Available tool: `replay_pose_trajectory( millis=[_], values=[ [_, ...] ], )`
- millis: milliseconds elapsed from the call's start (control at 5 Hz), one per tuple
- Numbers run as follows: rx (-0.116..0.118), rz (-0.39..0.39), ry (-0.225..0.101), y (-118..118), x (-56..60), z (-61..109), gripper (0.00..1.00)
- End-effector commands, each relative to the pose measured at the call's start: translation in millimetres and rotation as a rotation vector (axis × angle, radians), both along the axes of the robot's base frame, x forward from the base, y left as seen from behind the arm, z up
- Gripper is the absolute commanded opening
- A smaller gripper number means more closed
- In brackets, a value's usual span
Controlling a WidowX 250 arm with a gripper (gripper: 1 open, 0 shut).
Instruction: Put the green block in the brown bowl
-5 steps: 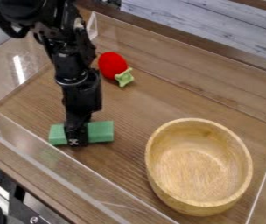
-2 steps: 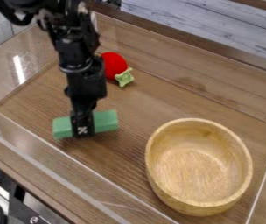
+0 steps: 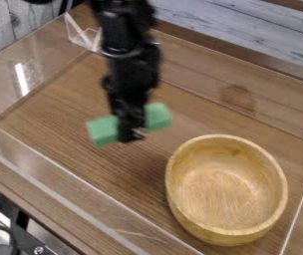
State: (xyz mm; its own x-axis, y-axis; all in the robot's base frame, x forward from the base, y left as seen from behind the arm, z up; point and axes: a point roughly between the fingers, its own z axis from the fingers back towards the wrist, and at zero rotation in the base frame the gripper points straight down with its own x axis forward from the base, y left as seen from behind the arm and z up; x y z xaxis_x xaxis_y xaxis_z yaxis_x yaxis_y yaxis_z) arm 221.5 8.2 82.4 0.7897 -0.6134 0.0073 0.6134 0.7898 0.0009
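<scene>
The green block [image 3: 109, 129] hangs above the wooden table, clamped across its middle by my gripper [image 3: 132, 129], which is shut on it. Block and gripper are blurred by motion. They sit left of the brown bowl [image 3: 226, 188], a wide light-brown wooden bowl at the lower right, and a little farther back than it. The bowl's inside shows nothing in it. My black arm comes down from the top of the view and hides the red round object seen earlier.
Clear plastic walls [image 3: 35, 70] fence the wooden table [image 3: 234, 95] on the left, front and back. A grey plank surface lies beyond the back wall.
The gripper has lifted the green block off the table and carried it right, toward the brown bowl. The arm now covers the red round object.
</scene>
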Motion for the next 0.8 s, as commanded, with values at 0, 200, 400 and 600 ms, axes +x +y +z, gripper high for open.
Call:
replay_pose_trajectory(
  millis=[0,200,400,600],
  values=[
    [-0.007,0.077,-0.049,-41,2.0,6.5,0.00],
    [-0.025,0.093,-0.055,-72,-4.2,4.0,0.00],
    [-0.041,0.114,-0.079,-90,-9.2,3.6,0.00],
    [-0.048,0.161,-0.103,-86,-10.6,7.9,0.00]
  ],
)
